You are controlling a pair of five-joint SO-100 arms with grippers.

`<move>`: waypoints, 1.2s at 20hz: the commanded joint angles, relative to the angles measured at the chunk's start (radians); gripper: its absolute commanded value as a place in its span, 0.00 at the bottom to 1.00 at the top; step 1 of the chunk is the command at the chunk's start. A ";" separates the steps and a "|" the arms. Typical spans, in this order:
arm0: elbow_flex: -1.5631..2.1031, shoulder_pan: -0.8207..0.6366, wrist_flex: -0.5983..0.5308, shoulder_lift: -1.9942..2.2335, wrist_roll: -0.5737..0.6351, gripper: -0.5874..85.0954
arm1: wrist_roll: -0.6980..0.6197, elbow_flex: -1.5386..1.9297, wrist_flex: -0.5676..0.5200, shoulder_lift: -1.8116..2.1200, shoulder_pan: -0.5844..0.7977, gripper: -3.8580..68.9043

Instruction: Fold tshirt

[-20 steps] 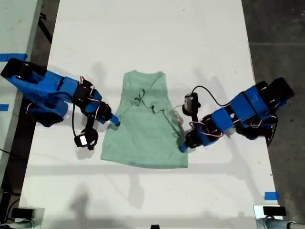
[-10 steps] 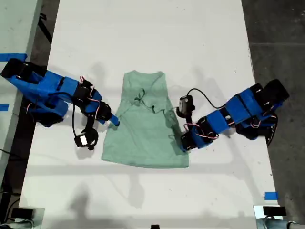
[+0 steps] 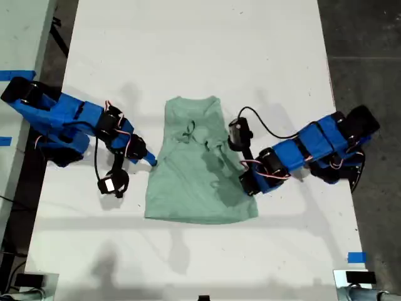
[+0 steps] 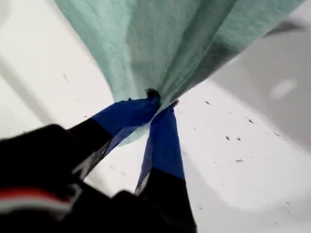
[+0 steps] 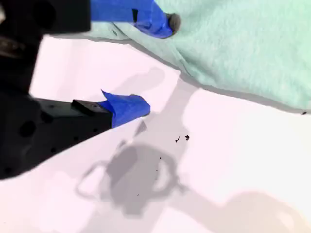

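Now, tshirt [image 3: 194, 169]: lies mid-surface between both arms, rumpled near the collar end.
Surface [image 3: 188, 50]: white, with small dark specks showing in both wrist views.
My first hand [image 4: 160, 102]: on the exterior view's right, pressed together on a pinch of the tshirt's fabric, which tents up from it.
My second hand [image 5: 154, 65]: on the exterior view's left, spread at the tshirt's edge, one fingertip over the fabric, the other over bare surface.
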 commanded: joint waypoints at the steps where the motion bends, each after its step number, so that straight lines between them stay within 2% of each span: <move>1: -0.011 0.021 -0.017 0.035 -0.014 0.27 | -0.032 -0.207 0.009 -0.078 0.035 0.03; 4: -0.011 0.023 -0.017 0.035 -0.015 0.27 | -0.048 -0.353 -0.032 -0.209 0.069 0.03; 9: -0.011 0.018 -0.018 0.040 -0.012 0.27 | -0.041 -0.373 -0.273 -0.440 0.129 0.03; 10: -0.011 0.018 -0.018 0.044 -0.014 0.27 | -0.058 -0.388 -0.316 -0.495 0.137 0.09; 11: -0.011 0.018 -0.017 0.046 -0.014 0.27 | -0.086 -0.430 -0.330 -0.540 0.135 0.23; 12: -0.011 0.018 -0.017 0.046 -0.014 0.28 | -0.086 -0.468 -0.318 -0.569 0.133 0.32; 14: -0.011 0.017 -0.018 0.049 -0.014 0.28 | -0.071 -0.495 -0.272 -0.563 0.126 0.41; 15: -0.011 0.017 -0.018 0.051 -0.014 0.28 | -0.106 -0.503 -0.255 -0.540 0.121 0.52; 22: -0.023 0.020 0.034 0.057 -0.026 0.29 | -0.166 -0.511 0.051 -0.210 0.120 0.45; 24: -0.020 0.025 0.040 0.054 -0.031 0.29 | -0.179 -0.479 0.097 -0.126 0.127 0.44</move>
